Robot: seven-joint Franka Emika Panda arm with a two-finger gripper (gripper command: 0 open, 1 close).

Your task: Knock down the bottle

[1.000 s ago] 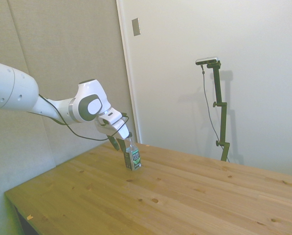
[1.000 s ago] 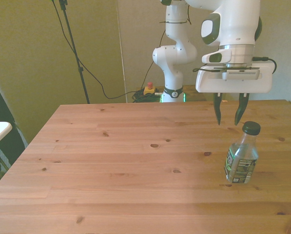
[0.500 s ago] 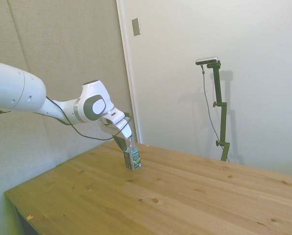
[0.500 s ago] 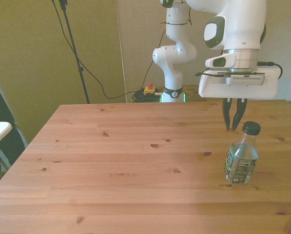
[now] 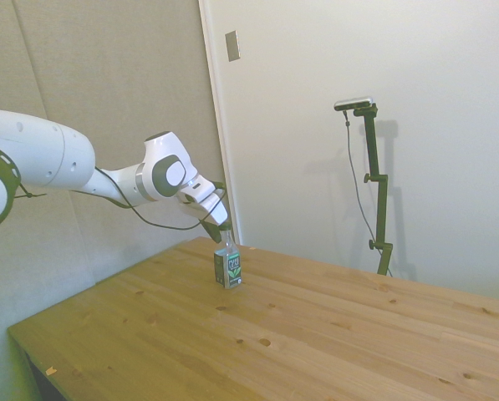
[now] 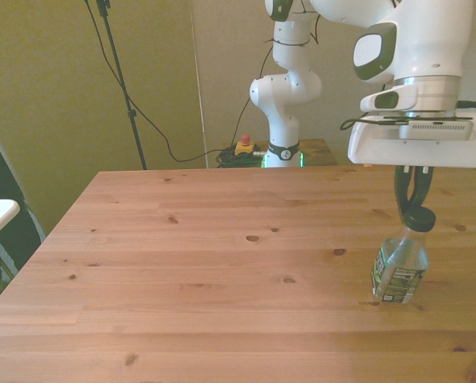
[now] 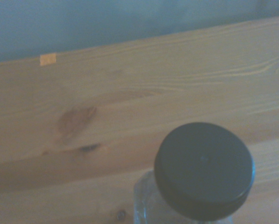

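Wooden table [image 6: 182,271] same as before, nothing else shifted on it. White arm [image 5: 107,180] moved further toward front view's right since a second ago, now right over bottle. Gripper [image 6: 414,209] went from spread apart to pinched together, tips now touching dark cap [image 7: 203,169]. Bottle [image 6: 400,262] near table edge at front view's right, was upright, now tilted, top leaning to front view's right.
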